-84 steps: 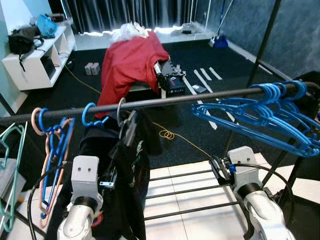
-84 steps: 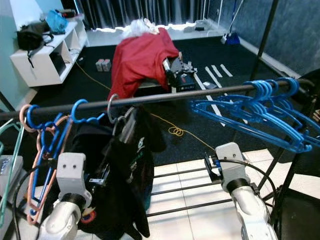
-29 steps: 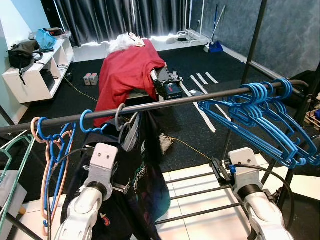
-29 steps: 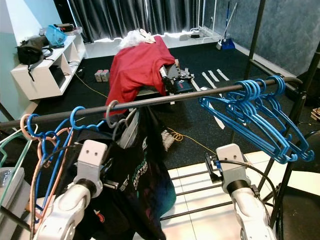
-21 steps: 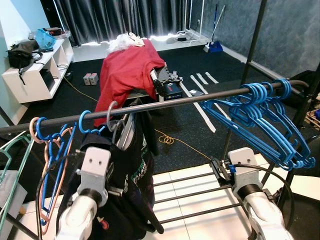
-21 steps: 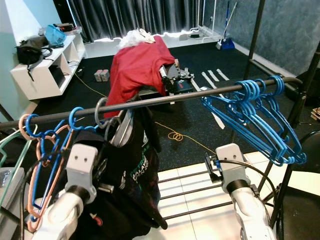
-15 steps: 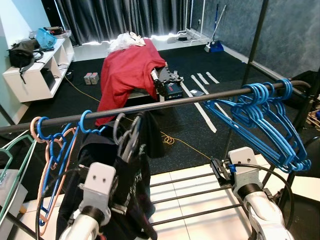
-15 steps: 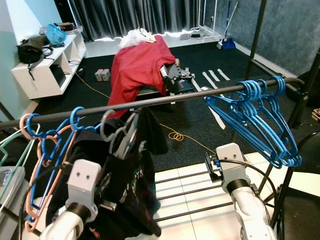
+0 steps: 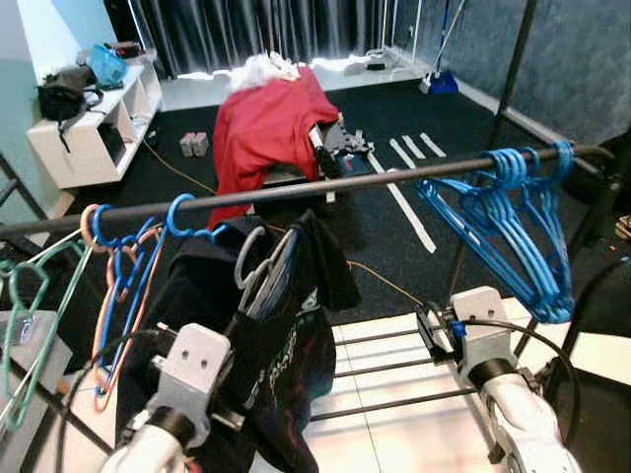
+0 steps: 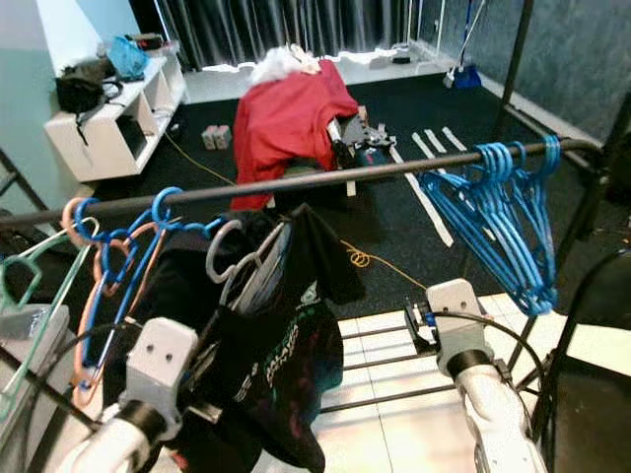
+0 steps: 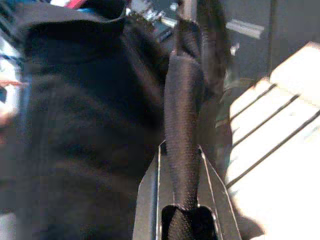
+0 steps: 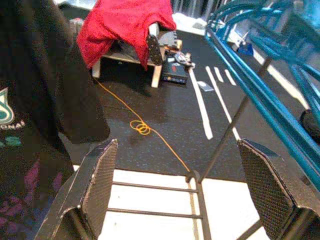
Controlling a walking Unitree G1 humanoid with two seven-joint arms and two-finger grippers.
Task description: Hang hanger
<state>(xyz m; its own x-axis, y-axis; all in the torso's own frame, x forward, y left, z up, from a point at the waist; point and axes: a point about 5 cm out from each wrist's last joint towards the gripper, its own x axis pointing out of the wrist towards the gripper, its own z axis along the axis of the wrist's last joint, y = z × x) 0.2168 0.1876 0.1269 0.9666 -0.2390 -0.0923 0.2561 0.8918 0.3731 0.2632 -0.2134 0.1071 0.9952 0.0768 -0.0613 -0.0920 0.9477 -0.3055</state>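
One grey hanger (image 9: 258, 268) carrying a black shirt (image 9: 261, 345) sits below the rail (image 9: 296, 190), its hook just under it and not yet over it, as far as I can judge. My left gripper (image 11: 182, 200) has its fingers pinched on the hanger's shoulder through the black cloth — the left wrist view shows the fabric clamped between them. My right gripper (image 12: 187, 195) hangs low over the tiled floor (image 10: 394, 434), fingers spread wide with nothing between them.

What worries me is the grip: I am holding the hanger's shoulder through the cloth, so the shirt could slip off its shoulders or the hook could swing as I lift. Neighbours crowd the spot too — the blue and pink hangers (image 9: 123, 286) on the left, with a blue hook (image 9: 182, 215) right beside mine, could snag. If a hook catches the rail only by its tip, releasing would drop the lot. The big bunch of blue hangers (image 9: 513, 232) to the right is well apart and no threat.
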